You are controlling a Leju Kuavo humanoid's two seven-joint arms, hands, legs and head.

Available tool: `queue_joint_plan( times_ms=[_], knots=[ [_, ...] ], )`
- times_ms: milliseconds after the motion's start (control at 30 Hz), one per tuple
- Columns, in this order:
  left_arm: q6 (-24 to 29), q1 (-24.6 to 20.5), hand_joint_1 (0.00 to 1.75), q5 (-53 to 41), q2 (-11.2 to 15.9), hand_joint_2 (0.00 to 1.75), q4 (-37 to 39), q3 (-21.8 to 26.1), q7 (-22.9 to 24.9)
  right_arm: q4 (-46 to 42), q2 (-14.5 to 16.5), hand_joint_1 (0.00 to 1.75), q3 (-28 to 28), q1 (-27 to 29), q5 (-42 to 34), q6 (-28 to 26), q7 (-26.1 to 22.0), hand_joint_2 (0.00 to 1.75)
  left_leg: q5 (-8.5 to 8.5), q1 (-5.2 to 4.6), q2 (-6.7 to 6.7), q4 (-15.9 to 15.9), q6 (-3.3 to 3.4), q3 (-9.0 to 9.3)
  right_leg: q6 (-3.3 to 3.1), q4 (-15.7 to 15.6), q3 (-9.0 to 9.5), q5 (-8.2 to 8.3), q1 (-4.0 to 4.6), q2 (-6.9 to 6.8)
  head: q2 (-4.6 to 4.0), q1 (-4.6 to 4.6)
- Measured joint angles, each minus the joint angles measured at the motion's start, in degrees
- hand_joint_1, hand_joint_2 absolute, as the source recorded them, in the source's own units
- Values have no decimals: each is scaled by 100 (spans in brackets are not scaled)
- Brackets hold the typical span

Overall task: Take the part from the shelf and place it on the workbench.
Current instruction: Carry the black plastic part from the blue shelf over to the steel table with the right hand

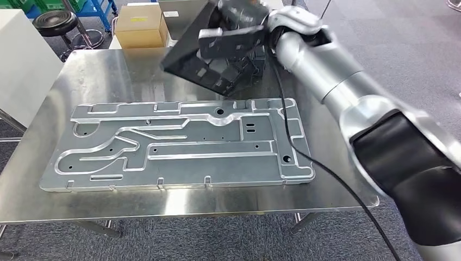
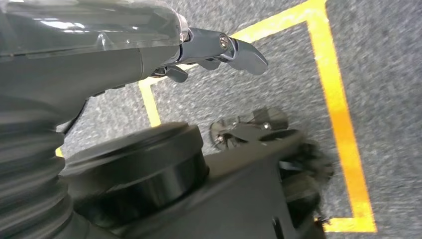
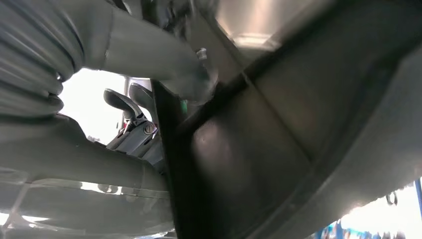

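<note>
Grey carpet point(image 1: 391, 49) runs all around a shiny steel counter point(image 1: 108, 81), and beyond the counter's far edge stand a cardboard box point(image 1: 140, 24) and a round black stool point(image 1: 55, 23), with a white cabinet point(image 1: 22, 65) off the counter's left edge. Blue and green crates show at the far left corner of the room.

On the counter lies a large flat aluminium plate point(image 1: 179, 147), machined with raised ribs, channels and small holes; it covers most of the surface, its long side running along the near edge.

The silver right arm point(image 1: 348, 92) reaches in across the counter's right edge. Its right robot hand point(image 1: 234, 41) holds the black part point(image 1: 212, 65), a dark angular plastic piece with a flat panel and ribbed pockets. The part is tilted and raised above the far edge of the counter, just behind the plate's far right corner; whether any of it touches the surface cannot be told. A black cable point(image 1: 304, 157) hangs from the arm and crosses over the plate's right end.

From the right wrist, the part's dark wall point(image 3: 259, 164) sits against the palm, with the grey thumb point(image 3: 164, 55) pressed over its edge and the darker fingers point(image 3: 127, 107) curled behind it.

The left robot hand point(image 2: 219, 50) hangs over carpet marked with yellow floor tape point(image 2: 338, 104). Its fingers are loosely extended and hold nothing.
</note>
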Motion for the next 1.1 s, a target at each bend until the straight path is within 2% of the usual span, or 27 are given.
queue_joint_plan(
  times_ms=[33, 67, 100, 133, 167, 200, 233, 367, 400, 433, 500, 533, 567, 600, 633, 700, 733, 767, 800, 867, 933, 1000, 1033, 1067, 1100],
  knots=[
    [6, -6, 0, 7, 2, 175, 0, -4, -17, 138, 95, 175, 180, 136, 167, -140, 34, 175, 12, 13, 6, 215, -20, -186, 0, 3, 24, -21, -1, 3, 0, 0],
    [14, -8, 0, 16, 5, 175, 0, -7, -35, 273, 182, 175, 341, 273, 304, -257, 81, 175, 142, 24, 13, 205, -33, -266, 7, 6, 54, -42, -3, 4, 0, 0],
    [25, -10, 0, 26, 10, 175, 0, -8, -51, 399, 267, 175, 485, 392, 408, -367, 135, 175, 366, 32, 22, -35, -40, -225, 21, 12, 86, -64, -7, 3, 0, 0],
    [34, -9, 0, 39, 16, 175, 0, -9, -64, 515, 346, 175, 615, 490, 486, -472, 189, 175, 640, 40, 31, -439, -43, -90, 39, 17, 117, -87, -12, 3, 0, 0],
    [40, -10, 0, 49, 20, 175, 0, -9, -72, 609, 421, 175, 714, 569, 536, -569, 233, 175, 844, 44, 37, -836, -35, 59, 62, 22, 140, -104, -14, 2, 0, 0],
    [44, -10, 0, 57, 24, 175, 0, -9, -75, 695, 488, 175, 791, 622, 565, -660, 266, 175, 977, 37, 38, -1144, -13, 183, 88, 30, 148, -117, -9, 5, 0, 1],
    [46, -9, 0, 61, 26, 175, 0, -9, -73, 773, 539, 175, 848, 665, 585, -732, 293, 175, 1034, 29, 36, -1312, 17, 253, 117, 32, 150, -122, -3, 5, 0, 0],
    [72, 10, 0, 75, 37, 175, 0, -8, -56, 1041, 756, 175, 1034, 891, 655, -897, 388, 175, 1059, 17, 15, -1376, 173, 288, 247, 42, 161, -153, 4, -4, 0, 2],
    [80, 16, 0, 87, 43, 175, 0, -8, -54, 1105, 811, 175, 1074, 960, 669, -924, 401, 175, 1076, 21, 14, -1390, 208, 293, 272, 170, 111, -253, -1, -9, 0, 2],
    [88, 24, 0, 98, 51, 175, 0, -7, -52, 1161, 865, 175, 1105, 1024, 677, -942, 407, 175, 1091, 21, 15, -1401, 235, 292, 290, 426, 1, -420, -9, -14, 0, 2],
    [107, 51, 0, 115, 67, 175, 0, -7, -56, 1242, 966, 175, 1142, 1125, 672, -969, 411, 175, 1102, -2, 20, -1400, 267, 273, 306, 1242, -367, -844, -14, -19, 0, 2],
    [114, 70, 0, 116, 74, 175, 0, -7, -60, 1276, 1006, 175, 1152, 1165, 663, -975, 409, 175, 1103, -19, 22, -1398, 274, 268, 304, 1601, -532, -979, -14, -20, 0, 2],
    [120, 88, 0, 118, 81, 175, 0, -7, -68, 1304, 1052, 175, 1159, 1200, 654, -977, 408, 175, 1102, -37, 24, -1396, 282, 266, 291, 1782, -612, -1009, -12, -21, 0, 2],
    [122, 101, 0, 120, 86, 175, 0, -7, -80, 1328, 1089, 175, 1165, 1227, 646, -975, 406, 175, 1099, -57, 21, -1393, 287, 268, 265, 1738, -581, -934, -3, -21, 0, 2],
    [122, 109, 0, 121, 90, 175, 0, -7, -95, 1345, 1125, 175, 1170, 1241, 640, -971, 404, 175, 1097, -77, 15, -1391, 290, 273, 222, 1454, -429, -769, 12, -20, 0, 2],
    [122, 111, 0, 124, 87, 175, 1, -7, -130, 1367, 1191, 175, 1175, 1242, 625, -963, 404, 175, 1094, -115, 4, -1389, 287, 281, 100, 604, 22, -425, 69, -29, 0, 1],
    [125, 110, 0, 123, 86, 175, 2, -7, -143, 1375, 1225, 175, 1176, 1239, 616, -956, 403, 175, 1093, -121, 3, -1390, 275, 280, 54, 276, 183, -322, 97, -39, 0, 1],
    [128, 108, 0, 122, 84, 175, 3, -6, -154, 1382, 1255, 175, 1176, 1238, 608, -951, 402, 175, 1095, -119, 10, -1393, 257, 275, 23, 96, 264, -279, 122, -46, 0, 1],
    [131, 107, 0, 121, 83, 175, 4, -5, -160, 1389, 1281, 175, 1176, 1238, 601, -946, 398, 175, 1099, -114, 18, -1400, 234, 269, 16, 52, 271, -279, 136, -52, 0, 0],
    [136, 103, 0, 120, 86, 175, 4, -5, -165, 1404, 1320, 87, 1176, 1238, 595, -938, 387, 87, 1092, -106, 31, -1408, 181, 267, 4, -9, 289, -242, 119, -51, 0, 1],
    [137, 105, 0, 120, 90, 175, 4, -5, -167, 1421, 1359, 0, 1176, 1237, 593, -928, 379, 0, 935, -107, 33, -1204, 114, 185, -17, -93, 341, -209, 70, -62, 0, 1],
    [138, 109, 0, 120, 92, 175, 4, -5, -170, 1442, 1393, 0, 1176, 1249, 587, -907, 379, 0, 597, -79, 36, -554, 46, -116, -31, -134, 368, -199, 49, -67, 0, -1],
    [140, 109, 0, 128, 93, 131, 4, -5, -178, 1454, 1404, 0, 1176, 1265, 584, -894, 380, 0, 448, -56, 37, -162, 18, -312, -31, -134, 369, -207, 47, -68, 0, -1],
    [139, 109, 0, 156, 95, 87, 4, -3, -189, 1467, 1411, 0, 1176, 1288, 579, -881, 380, 0, 393, -33, 38, 117, -5, -467, -29, -129, 376, -223, 44, -66, 0, -1],
    [132, 107, 0, 198, 97, 44, 4, 3, -202, 1480, 1418, 0, 1175, 1310, 574, -872, 380, 0, 457, -12, 38, 198, -24, -537, -23, -122, 390, -247, 40, -62, 0, -1]
  ],
)
